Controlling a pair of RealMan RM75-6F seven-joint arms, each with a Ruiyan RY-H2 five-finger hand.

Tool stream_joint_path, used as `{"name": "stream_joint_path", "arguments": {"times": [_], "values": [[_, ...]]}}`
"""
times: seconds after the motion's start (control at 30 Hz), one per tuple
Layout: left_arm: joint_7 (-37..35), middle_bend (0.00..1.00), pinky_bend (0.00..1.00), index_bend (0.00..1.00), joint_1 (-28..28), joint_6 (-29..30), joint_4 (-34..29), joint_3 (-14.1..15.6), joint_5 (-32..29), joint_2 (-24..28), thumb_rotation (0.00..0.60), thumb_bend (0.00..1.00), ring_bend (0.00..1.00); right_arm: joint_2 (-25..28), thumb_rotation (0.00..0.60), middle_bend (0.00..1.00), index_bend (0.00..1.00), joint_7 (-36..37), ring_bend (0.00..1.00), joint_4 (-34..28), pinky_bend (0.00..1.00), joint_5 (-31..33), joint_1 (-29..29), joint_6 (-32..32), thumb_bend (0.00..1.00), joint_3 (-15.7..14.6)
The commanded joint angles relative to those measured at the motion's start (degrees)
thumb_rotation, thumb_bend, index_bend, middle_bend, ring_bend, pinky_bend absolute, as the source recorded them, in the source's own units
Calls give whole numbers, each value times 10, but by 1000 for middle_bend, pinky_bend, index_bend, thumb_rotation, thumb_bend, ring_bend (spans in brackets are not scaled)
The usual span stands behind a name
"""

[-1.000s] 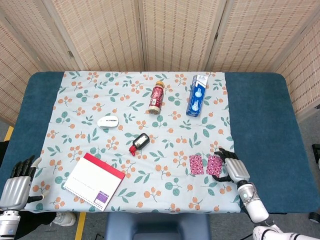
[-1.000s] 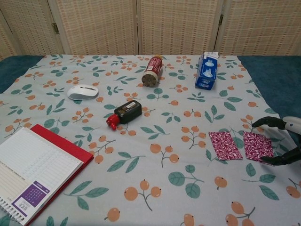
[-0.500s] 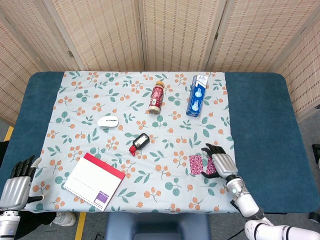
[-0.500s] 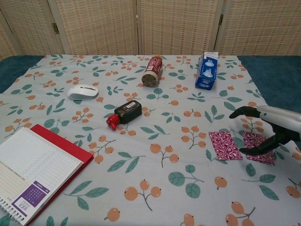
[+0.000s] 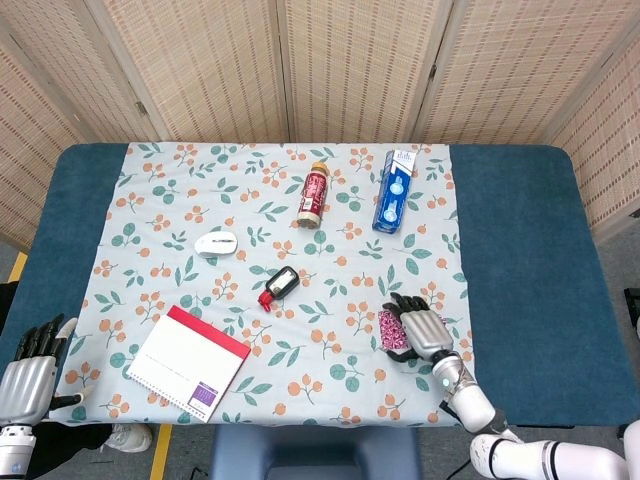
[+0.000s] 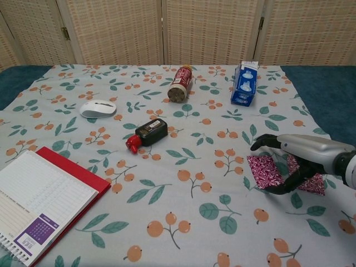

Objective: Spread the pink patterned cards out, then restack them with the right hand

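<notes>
Two pink patterned cards lie side by side on the floral cloth near its front right. My right hand arches over both with fingers spread. The left card shows between the fingertips and thumb. The right card lies mostly under the palm. I cannot tell whether the fingers touch the cards. In the head view the right hand covers the cards, leaving a pink edge at its left. My left hand stays open off the table's front left corner, holding nothing.
A red-covered notebook lies at the front left. A white mouse, a black and red small bottle, a red bottle on its side and a blue carton sit farther back on the cloth.
My right hand has moved left, from beside the right card to over both cards. The cards have not visibly shifted. The left hand has not visibly moved.
</notes>
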Motion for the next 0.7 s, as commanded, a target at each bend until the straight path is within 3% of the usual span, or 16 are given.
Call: {"name": "stream_joint_path", "arguments": {"times": [0.03,0.7], "values": [[0,0,0,84,0,0,-1,0,-1,1,600,88,69,1,491,41,126,-1,0,1,0,1,0,2,291,-4],[2,0,0,84,0,-5,0,-1,-5,-1,600,89,69,-6,490,41,128,-3,0,19,0,11,11,1,291,-16]]}}
